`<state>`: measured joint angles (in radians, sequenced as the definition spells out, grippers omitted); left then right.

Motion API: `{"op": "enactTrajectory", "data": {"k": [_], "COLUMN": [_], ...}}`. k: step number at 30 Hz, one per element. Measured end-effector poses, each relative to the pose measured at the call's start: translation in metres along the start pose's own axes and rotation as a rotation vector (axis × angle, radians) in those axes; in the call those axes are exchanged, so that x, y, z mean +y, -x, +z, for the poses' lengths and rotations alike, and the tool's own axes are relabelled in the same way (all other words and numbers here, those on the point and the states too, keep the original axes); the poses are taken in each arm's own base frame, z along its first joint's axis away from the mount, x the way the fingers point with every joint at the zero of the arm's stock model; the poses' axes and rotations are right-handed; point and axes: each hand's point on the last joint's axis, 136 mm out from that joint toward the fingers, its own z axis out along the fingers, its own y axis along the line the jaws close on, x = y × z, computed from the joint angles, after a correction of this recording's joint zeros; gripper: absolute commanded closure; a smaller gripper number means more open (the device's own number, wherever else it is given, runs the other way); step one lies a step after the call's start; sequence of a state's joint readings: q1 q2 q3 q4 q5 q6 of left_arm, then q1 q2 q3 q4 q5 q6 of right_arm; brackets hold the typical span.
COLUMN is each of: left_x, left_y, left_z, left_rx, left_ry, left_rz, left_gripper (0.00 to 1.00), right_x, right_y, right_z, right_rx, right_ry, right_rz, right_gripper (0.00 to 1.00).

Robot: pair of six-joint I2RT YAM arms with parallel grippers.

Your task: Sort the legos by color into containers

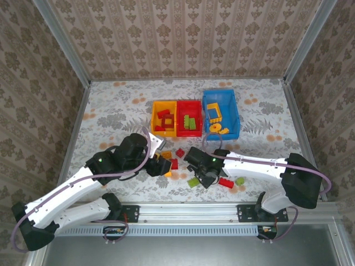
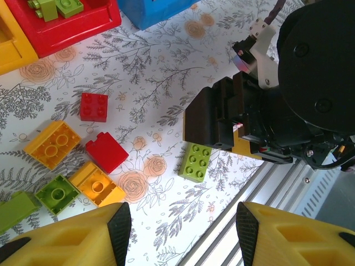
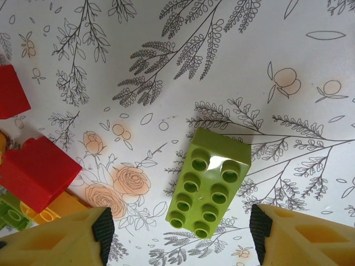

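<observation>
Yellow fingers [image 3: 55,244] of the right gripper [image 3: 180,237] stand spread wide just above the flowered table [image 3: 277,44]. Between them, touching neither, a lime green eight-stud brick [image 3: 209,183] lies flat with its studs up. Just to its left sits a red brick [image 3: 36,172], with a bit of orange and green showing beneath its lower edge. The left gripper [image 2: 183,233] hangs near the table's front rail, its jaws likewise spread and nothing between them. Ahead of it lies a loose cluster: a red four-stud brick [image 2: 93,106], a yellow-orange brick [image 2: 52,144], a second red one [image 2: 106,152], an orange brick [image 2: 97,184] and a green square brick [image 2: 57,194]. From that side the right arm's black wrist [image 2: 266,111] looms directly over the lime green brick. Seen from above, both grippers are over the near middle of the table, close to each other, with the scattered legos under and between them. A red piece [image 1: 226,183] and a green piece [image 1: 239,180] lie just to the right. Farther back the three bins stand side by side, touching: the yellow-orange bin [image 1: 155,119] on the left, the red bin [image 1: 188,102] in the middle, the larger blue bin [image 1: 231,108] on the right. As far as I can make out, red bricks lie in the yellow-orange bin, green ones in the red, and yellow pieces in the blue.
</observation>
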<state>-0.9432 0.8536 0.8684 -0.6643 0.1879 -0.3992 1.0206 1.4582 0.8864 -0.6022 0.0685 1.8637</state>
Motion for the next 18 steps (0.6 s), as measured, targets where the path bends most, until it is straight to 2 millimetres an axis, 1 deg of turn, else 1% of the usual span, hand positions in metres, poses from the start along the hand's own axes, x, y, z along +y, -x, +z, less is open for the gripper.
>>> {"op": "enactTrajectory", "data": {"k": [4, 9, 11, 12, 16, 18], "left_x": [-0.002, -0.009, -0.012, -0.013, -0.014, -0.015], "left_y": [0.0, -0.002, -0.002, -0.003, -0.003, -0.004], "left_z": [0.0, -0.004, -0.006, -0.007, -0.008, -0.008], "left_rx": [0.002, -0.005, -0.006, -0.007, -0.006, -0.005], "left_ry": [-0.013, -0.051, -0.067, -0.072, -0.08, -0.083], "left_rz": [0.0, 0.001, 0.002, 0.001, 0.0, 0.0], "left_gripper": [0.43, 0.43, 0.44, 0.44, 0.45, 0.45], "right_x": [-0.003, -0.001, -0.001, -0.001, 0.002, 0.003], "right_y": [-0.001, -0.004, -0.005, -0.006, -0.008, -0.01], "right_z": [0.006, 0.027, 0.034, 0.036, 0.041, 0.043], "right_rx": [0.0, -0.004, -0.001, 0.001, 0.011, 0.016], "right_ry": [-0.004, -0.025, -0.032, -0.035, -0.027, -0.025], "right_rz": [0.015, 0.028, 0.037, 0.043, 0.06, 0.065], "right_gripper": [0.28, 0.33, 0.36, 0.4, 0.48, 0.55]}}
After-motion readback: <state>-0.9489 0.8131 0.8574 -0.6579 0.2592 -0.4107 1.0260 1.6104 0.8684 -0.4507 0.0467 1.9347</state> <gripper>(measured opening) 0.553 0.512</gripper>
